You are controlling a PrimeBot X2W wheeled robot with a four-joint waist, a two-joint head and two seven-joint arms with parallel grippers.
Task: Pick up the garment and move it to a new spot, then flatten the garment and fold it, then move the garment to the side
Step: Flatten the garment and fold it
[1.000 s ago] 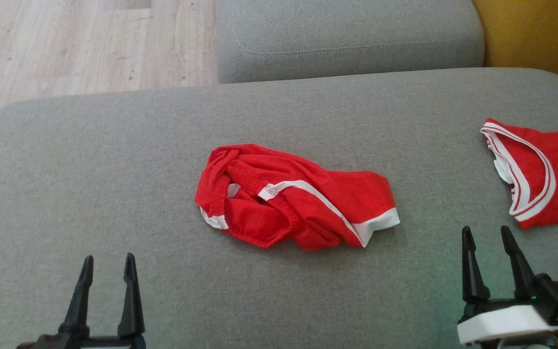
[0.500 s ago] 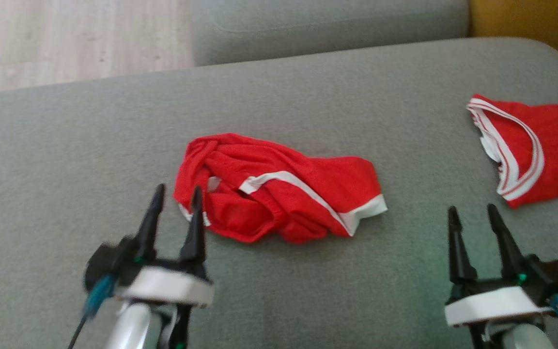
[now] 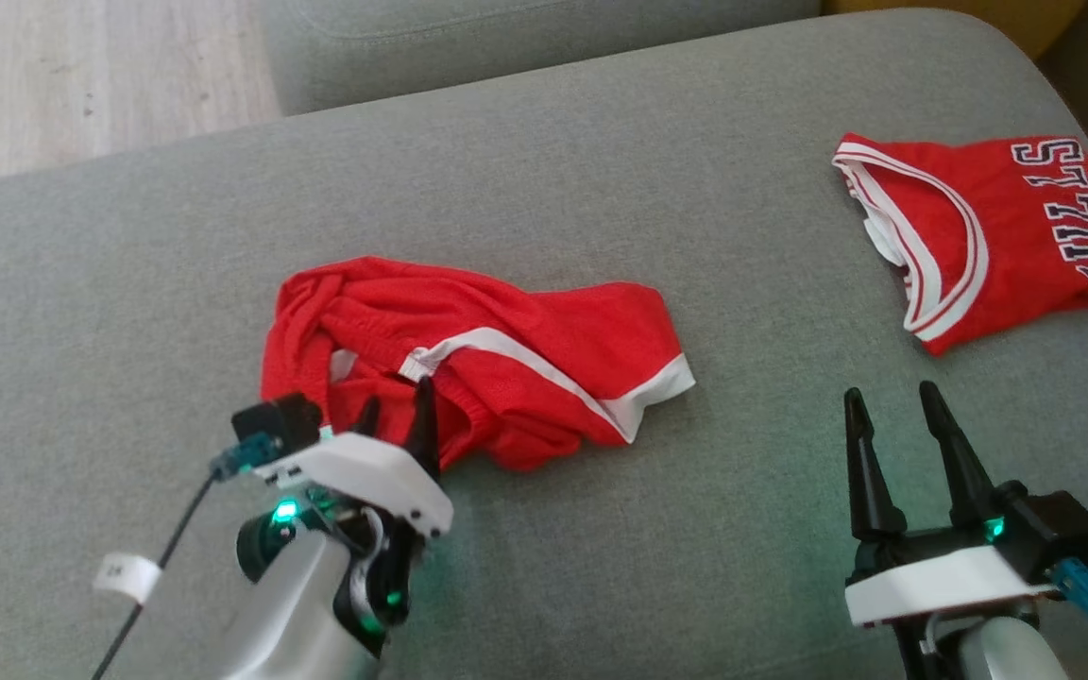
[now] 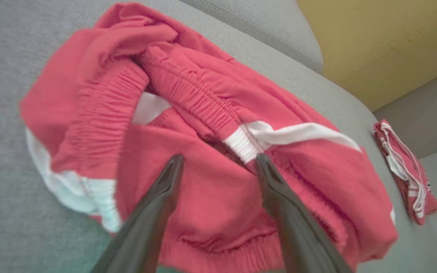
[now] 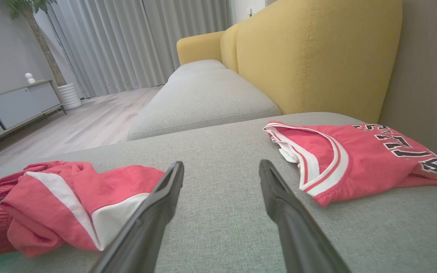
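Observation:
The garment is a crumpled pair of red shorts with white trim, lying mid-cushion. It also shows in the left wrist view and the right wrist view. My left gripper is open at the garment's near left edge. In its wrist view the left gripper has its fingers spread just over the elastic waistband, with nothing between them. Off to the right, my right gripper stands open above bare cushion and holds nothing, as its own view confirms.
A red Bulls jersey lies at the cushion's far right, also seen from the right wrist. Everything rests on a grey sofa cushion. A second grey cushion sits behind, wooden floor at upper left, a yellow backrest beyond.
The head camera has shifted. My left arm has reached forward from the near edge to the garment's near left side, still open. The right gripper keeps its place, open.

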